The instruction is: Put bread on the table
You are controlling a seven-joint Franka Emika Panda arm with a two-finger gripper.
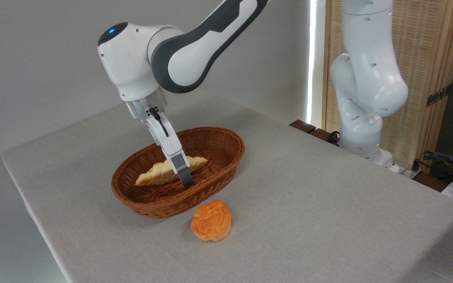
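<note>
The bread (pixel 157 174), a long tapered golden loaf with a braided crust, lies on the floor of the brown wicker basket (pixel 218 147). My gripper (pixel 184 177) reaches down into the basket and is starting to close around the bread near its right half; the near finger (pixel 182 171) covers part of the loaf and the far finger is hidden behind it. The table (pixel 313 204) is a large flat top under light grey cloth.
A small round orange bun (pixel 211 220) lies on the cloth just in front of the basket. The white arm base (pixel 362 129) stands at the table's far right edge, with cables and a wooden screen behind it.
</note>
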